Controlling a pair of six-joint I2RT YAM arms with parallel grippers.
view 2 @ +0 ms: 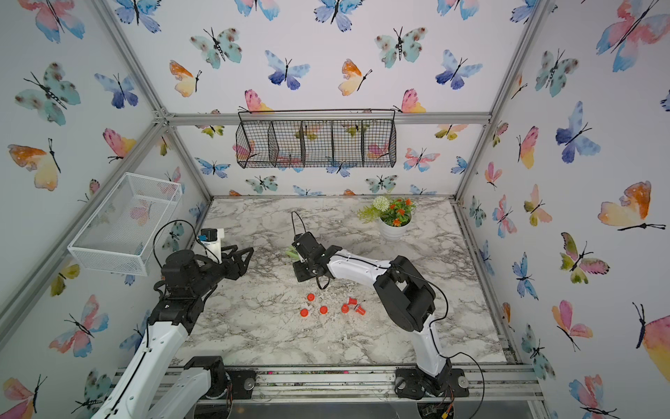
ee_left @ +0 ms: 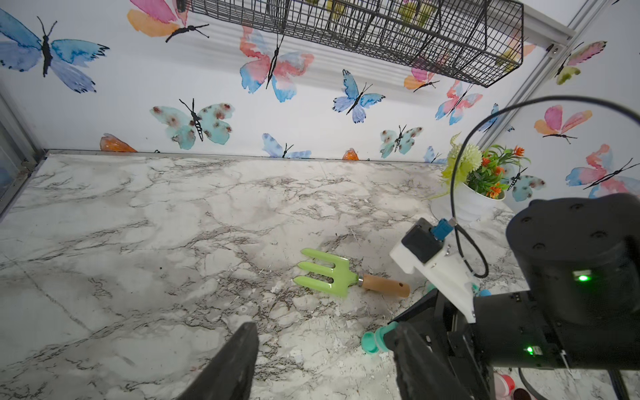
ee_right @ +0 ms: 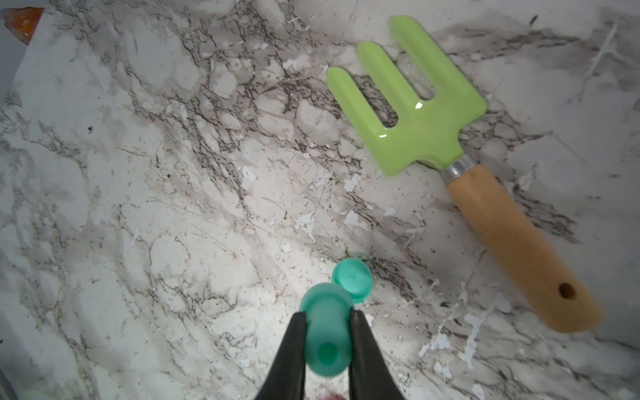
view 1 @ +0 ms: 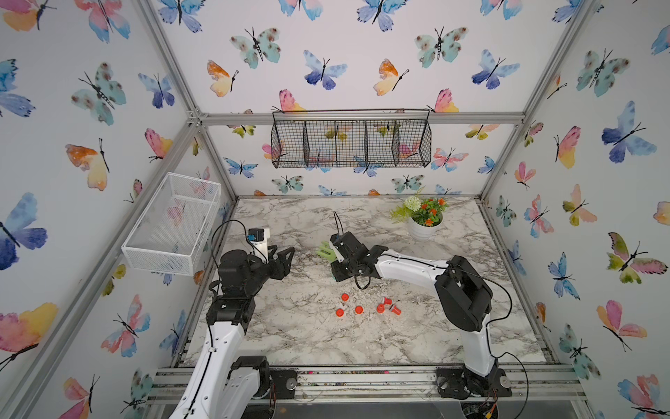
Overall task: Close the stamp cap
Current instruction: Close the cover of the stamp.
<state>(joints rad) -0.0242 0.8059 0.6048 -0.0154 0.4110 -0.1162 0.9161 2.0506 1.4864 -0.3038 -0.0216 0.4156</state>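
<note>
In the right wrist view, my right gripper point(ee_right: 327, 317) is shut on a teal stamp point(ee_right: 325, 332), gripping its body from both sides. A round teal cap point(ee_right: 353, 281) lies on the marble just past the stamp's flared end, separate from it. In both top views the right gripper point(view 1: 335, 275) point(view 2: 299, 274) hangs low over the table's middle, hiding the stamp. The left wrist view catches the stamp's teal end point(ee_left: 375, 341) by the right arm. My left gripper point(view 1: 284, 255) point(ee_left: 325, 349) hovers open to the left, with nothing between its fingers.
A green garden fork point(view 1: 325, 250) point(ee_right: 415, 104) with a wooden handle lies just behind the right gripper. Several red stamps point(view 1: 358, 309) sit nearer the front. A white flower pot point(view 1: 422, 226) stands at the back right. A white mesh basket point(view 1: 174, 225) hangs on the left wall, and a black wire one point(view 1: 351, 143) on the back wall.
</note>
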